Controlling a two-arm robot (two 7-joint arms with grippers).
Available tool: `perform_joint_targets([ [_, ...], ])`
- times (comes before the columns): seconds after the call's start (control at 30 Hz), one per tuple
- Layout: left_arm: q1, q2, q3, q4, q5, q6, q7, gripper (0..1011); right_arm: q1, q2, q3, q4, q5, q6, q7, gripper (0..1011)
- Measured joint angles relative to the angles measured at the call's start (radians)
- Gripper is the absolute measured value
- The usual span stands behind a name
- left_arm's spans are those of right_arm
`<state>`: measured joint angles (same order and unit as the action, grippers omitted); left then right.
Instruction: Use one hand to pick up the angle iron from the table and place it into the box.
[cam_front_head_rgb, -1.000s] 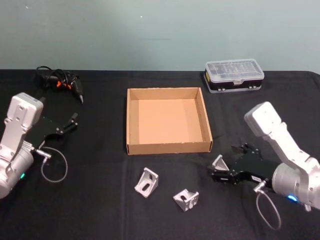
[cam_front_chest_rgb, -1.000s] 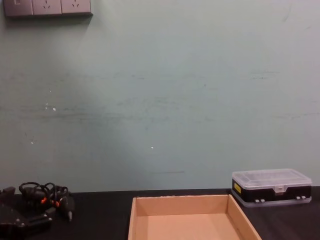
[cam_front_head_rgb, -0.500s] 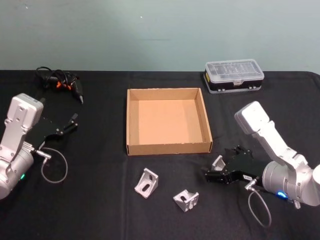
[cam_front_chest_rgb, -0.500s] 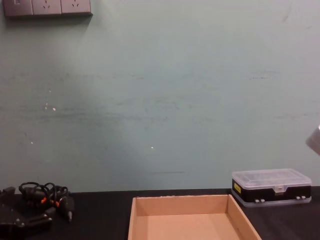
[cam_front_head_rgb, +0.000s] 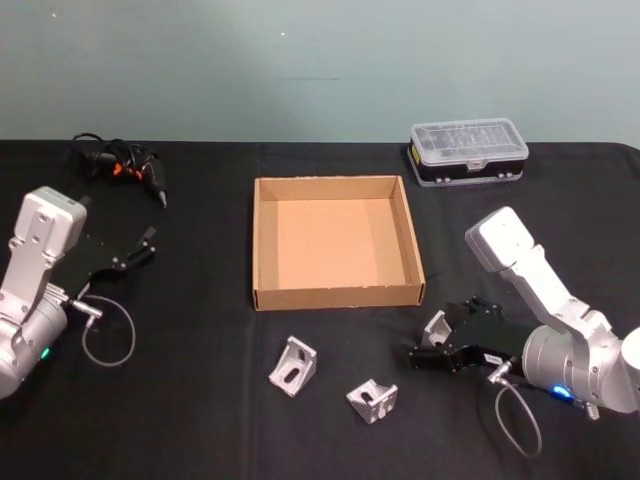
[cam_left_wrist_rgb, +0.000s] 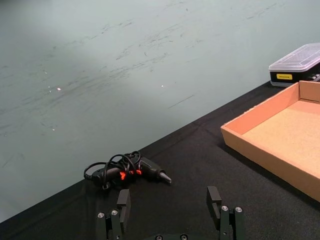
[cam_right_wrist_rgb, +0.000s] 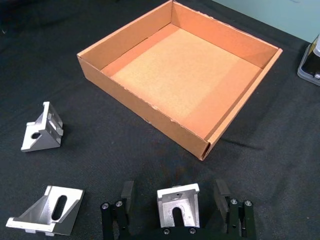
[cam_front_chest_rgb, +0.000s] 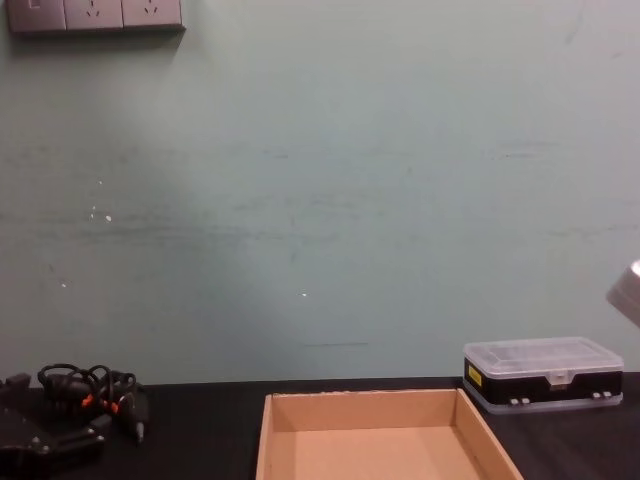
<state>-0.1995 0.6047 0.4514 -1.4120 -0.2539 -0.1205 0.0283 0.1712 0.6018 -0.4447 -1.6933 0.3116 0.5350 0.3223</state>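
The bracket (cam_right_wrist_rgb: 177, 204) between the right gripper's (cam_right_wrist_rgb: 174, 192) matt black fingers (cam_right_wrist_rgb: 222, 192) is dull silver metal with a faintly grainy, cast-looking finish. So is the second bracket (cam_right_wrist_rgb: 47, 210) just beside the gripper. The table (cam_right_wrist_rgb: 260, 150) under them is matt black and cloth-like. The box (cam_right_wrist_rgb: 145, 112) ahead of the gripper is tan cardboard, fibrous, with ragged edges.

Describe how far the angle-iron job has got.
Done: nothing; the box is empty. In hand: the right gripper, jaws open, straddles one angle iron on the table, not yet closed. To do: grip, lift, place it in the box. Two more angle irons lie nearby; the left gripper sits parked, open.
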Motion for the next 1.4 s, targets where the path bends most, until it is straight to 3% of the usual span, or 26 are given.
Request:
perform_joint_targets([
  [0.3,0.000,0.000,0.000,0.000,0.000,0.000,0.000,1000,0.000,0.002,0.000,-0.001,0.001,0.000,0.000,1004],
  [0.43,0.000,0.000,0.000,0.000,0.000,0.000,0.000,1000,0.000,0.002,0.000,-0.002,0.002,0.000,0.000,934],
  [0.97,0.000,0.000,0.000,0.000,0.000,0.000,0.000,1000,0.000,0.003,-0.001,-0.004,0.003,-0.001,-0.001,460],
  [1.27,0.000,0.000,0.000,0.000,0.000,0.000,0.000,1000,0.000,0.003,-0.001,-0.004,0.003,-0.001,-0.001,459],
  [1.4,0.000,0.000,0.000,0.000,0.000,0.000,0.000,1000,-0.016,0.000,0.025,-0.036,0.001,-0.027,-0.002,458],
])
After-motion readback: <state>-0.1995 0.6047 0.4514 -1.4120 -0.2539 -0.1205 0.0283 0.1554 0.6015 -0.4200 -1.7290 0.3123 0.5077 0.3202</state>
